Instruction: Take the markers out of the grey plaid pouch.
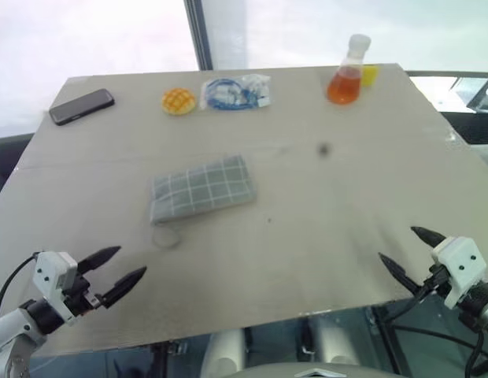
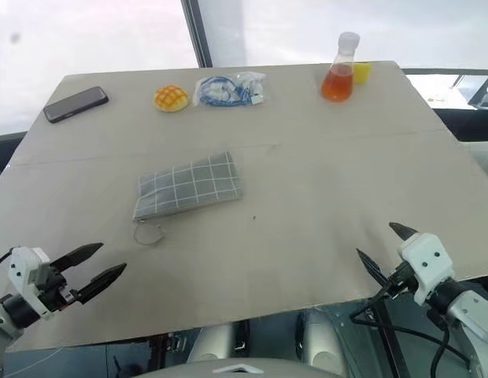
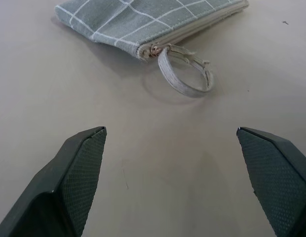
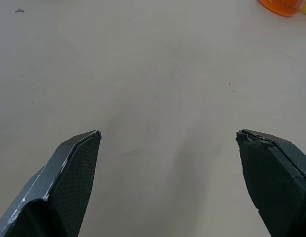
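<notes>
Left end effector (image 1: 112, 274) (fingers apart) near, short of grey plaid pouch (image 1: 201, 188).

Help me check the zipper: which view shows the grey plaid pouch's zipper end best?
The left wrist view: the grey plaid pouch shows its closed zipper and wrist loop close up. Both eye views show the whole pouch, zipper tiny.

Head pair looking forward and down over the table (image 1: 323, 236) — wrist views low and close, left one sharing the grey plaid pouch (image 3: 143, 22).
</notes>
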`<state>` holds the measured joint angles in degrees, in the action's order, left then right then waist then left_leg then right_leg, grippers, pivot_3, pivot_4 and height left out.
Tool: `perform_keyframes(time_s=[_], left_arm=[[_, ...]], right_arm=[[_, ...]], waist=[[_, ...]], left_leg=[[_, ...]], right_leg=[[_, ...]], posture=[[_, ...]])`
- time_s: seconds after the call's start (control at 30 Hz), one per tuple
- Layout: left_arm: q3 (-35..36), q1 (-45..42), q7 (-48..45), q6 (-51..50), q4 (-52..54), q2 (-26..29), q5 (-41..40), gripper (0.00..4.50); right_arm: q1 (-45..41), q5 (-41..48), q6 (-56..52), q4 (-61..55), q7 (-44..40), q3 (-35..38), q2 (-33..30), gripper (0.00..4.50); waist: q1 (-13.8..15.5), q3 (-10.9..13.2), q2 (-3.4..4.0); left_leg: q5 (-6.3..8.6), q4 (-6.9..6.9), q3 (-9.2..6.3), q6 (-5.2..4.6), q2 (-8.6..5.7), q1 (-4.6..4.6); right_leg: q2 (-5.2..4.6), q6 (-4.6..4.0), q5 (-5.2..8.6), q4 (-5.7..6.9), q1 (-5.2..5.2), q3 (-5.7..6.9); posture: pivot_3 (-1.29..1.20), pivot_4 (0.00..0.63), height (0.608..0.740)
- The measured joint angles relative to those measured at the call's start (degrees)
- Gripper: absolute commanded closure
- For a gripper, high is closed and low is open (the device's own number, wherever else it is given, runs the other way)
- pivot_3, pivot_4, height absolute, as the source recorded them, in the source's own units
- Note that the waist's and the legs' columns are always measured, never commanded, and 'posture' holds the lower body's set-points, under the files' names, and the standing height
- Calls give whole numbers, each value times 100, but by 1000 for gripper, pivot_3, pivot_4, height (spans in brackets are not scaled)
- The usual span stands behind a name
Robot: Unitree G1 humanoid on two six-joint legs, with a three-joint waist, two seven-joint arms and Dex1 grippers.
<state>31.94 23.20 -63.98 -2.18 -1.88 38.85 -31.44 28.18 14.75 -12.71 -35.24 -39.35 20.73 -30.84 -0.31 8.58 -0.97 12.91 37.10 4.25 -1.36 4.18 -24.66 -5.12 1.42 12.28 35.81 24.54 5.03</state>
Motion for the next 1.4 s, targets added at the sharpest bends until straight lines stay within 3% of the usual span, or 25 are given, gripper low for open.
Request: perform_keyframes(time_s=[0.1, 0.2, 0.4, 0.53, 0.67, 0.8, 0.97, 1.07, 1.2, 1.33, 1.4], left_arm=[[-3, -74, 1, 29, -24, 2, 22, 108], [-214, -843, 11, 567, -507, 12, 338, 108], [-401, -2145, -217, 2751, -2710, 672, 1281, 108], [-911, -3391, -509, 4812, -4431, 1302, 1971, 108], [-1617, -4598, -520, 6432, -5748, 1498, 2709, 108], [-2275, -5388, -130, 7389, -6360, 1586, 3600, 108], [-3175, -6304, 1794, 8053, -6666, 1598, 5628, 108], [-3660, -6551, 2861, 8147, -6718, 1579, 6418, 879], [-4167, -6693, 3173, 8578, -6909, 1228, 6483, 2787], [-4405, -6775, 3206, 8820, -6947, 993, 6058, 4448], [-4494, -6775, 3173, 8869, -6934, 903, 5684, 4448]], right_arm=[[-92, 3, -18, 3, 2, -26, -11, 25], [-948, 110, -82, 2, -37, -562, -39, 25], [-1990, 581, -351, 9, -512, -1325, -280, 25], [-3048, 822, -457, -60, -1012, -2120, -423, 25], [-3624, 808, -483, 3, -1175, -2757, -391, 25], [-3857, 801, -556, 56, -1120, -2868, -326, 25], [-3940, 749, -601, 52, -896, -2868, -288, 25], [-3938, 717, -628, 20, -772, -2858, -295, 0], [-3852, 698, -718, -65, -625, -2775, -355, 0], [-3806, 699, -780, -178, -496, -2648, -391, 0], [-3803, 700, -834, -216, -444, -2646, -390, 0]], waist=[[10, 0, 0], [36, 1, 2], [60, -1, -4], [112, -4, -9], [163, -7, -20], [146, -5, -22], [136, -5, -23], [127, -6, -22], [137, -5, -23], [122, -5, -24], [114, -5, -24]], left_leg=[[-3, 0, -3, -5, 2, -2], [-4, 10, -15, -3, 10, 4], [-5, 24, -7, -3, 11, 5], [-4, 25, 3, -5, 2, -1], [-3, 26, 6, -8, -4, -15], [-4, 26, 11, -9, -2, -12], [-5, 32, 12, -8, 2, -2], [-5, 36, 21, -8, 2, 7], [-5, 44, 22, -8, 2, 2], [-6, 45, 22, -8, 3, 3], [-6, 45, 22, -8, 3, 7]], right_leg=[[22, 1, 1, 0, 4, 4], [60, -2, 0, 13, 3, 7], [60, -8, -4, 17, 4, 1], [48, -13, -8, 10, 4, -1], [48, -24, -25, 9, -1, 6], [52, -5, -35, 15, 0, 4], [57, 13, -24, 42, 1, -2], [55, 16, -23, 54, 1, -15], [54, 13, -24, 60, 5, -16], [54, 9, -26, 64, 5, -17], [54, 8, -27, 70, 5, -18]], posture=[[0, 150, 740], [0, 150, 740], [0, 150, 740], [0, 150, 740], [0, 150, 740], [0, 150, 740], [0, 150, 740], [0, 150, 740], [0, 150, 740], [0, 150, 740], [0, 150, 740]])
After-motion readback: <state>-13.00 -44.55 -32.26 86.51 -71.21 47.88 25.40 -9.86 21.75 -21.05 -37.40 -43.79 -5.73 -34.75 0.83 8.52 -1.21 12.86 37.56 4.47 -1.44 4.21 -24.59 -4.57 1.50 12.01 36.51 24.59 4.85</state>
